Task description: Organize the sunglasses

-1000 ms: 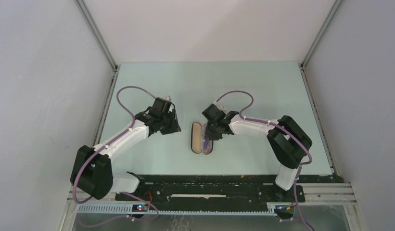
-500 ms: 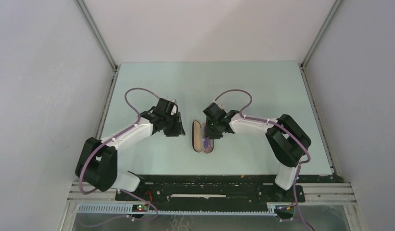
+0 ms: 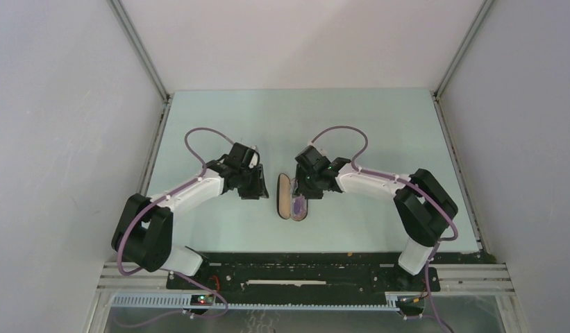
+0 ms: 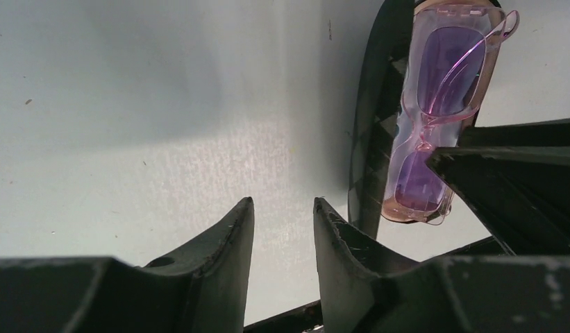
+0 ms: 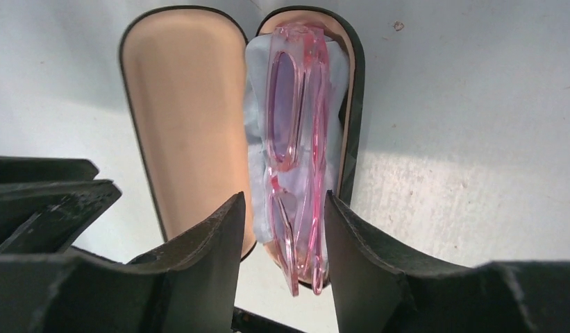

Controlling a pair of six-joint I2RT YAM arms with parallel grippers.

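Note:
The black case [image 3: 285, 198] lies open in the middle of the table, its tan-lined lid [image 5: 185, 125] tilted up on the left. The folded pink sunglasses [image 5: 296, 139] rest lengthwise in the other half, on the light blue cloth [image 5: 257, 104]. My right gripper [image 5: 283, 195] is open and straddles their near end, with a gap on the left side. My left gripper [image 4: 282, 200] is open and holds nothing, low over bare table just left of the case [image 4: 369, 139]. From there the sunglasses [image 4: 434, 104] show beyond the case's edge. From above, the left gripper [image 3: 260, 189] and right gripper [image 3: 304, 194] flank the case.
The right gripper's black fingers [image 4: 504, 173] fill the right side of the left wrist view, close to the case. Grey enclosure walls with metal rails [image 3: 153, 139] bound the pale green table on three sides. The arm bases sit on the black mounting bar [image 3: 303, 267] at the near edge.
My right gripper has opened around the sunglasses, which now lie in the case. My left arm has moved right, closer to the case.

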